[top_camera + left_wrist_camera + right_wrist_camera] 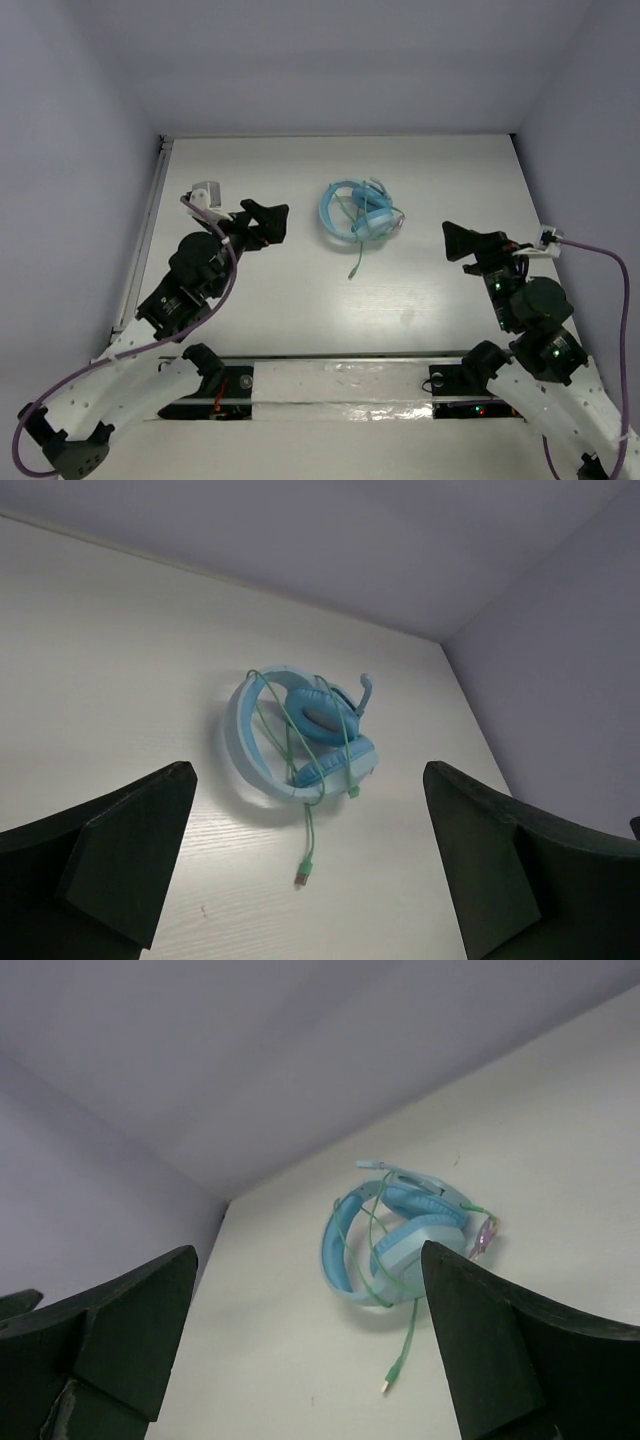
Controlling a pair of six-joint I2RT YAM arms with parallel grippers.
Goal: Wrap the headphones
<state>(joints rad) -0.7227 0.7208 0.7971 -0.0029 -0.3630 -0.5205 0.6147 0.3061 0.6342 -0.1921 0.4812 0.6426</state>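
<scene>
Item: light blue over-ear headphones (358, 212) with a padded headband, angular cups and a slim mic boom (365, 692).
Location: lying on the white table (250, 300), far middle, between the two arms and apart from both.
Cable: thin pale-green cable (290, 735) looped loosely across headband and cups. A short tail trails toward the near edge and ends in a plug (300, 877) that lies free.
Left gripper: black two-finger left gripper (275, 222), fingers spread wide with nothing between them, off to the headset's left.
Right gripper: black two-finger right gripper (450, 243), fingers likewise apart and empty, off to its right.
Risk, loops: the turns look slack, so a nudge could slide them off the headband and undo the wrap.
Risk, tail: a finger catching the free tail would likely drag the whole headset.
Risk, boom: the thin boom looks likely to bend or snag a loop if pressed.
Markings: no brand, label or writing legible in any view.
</scene>
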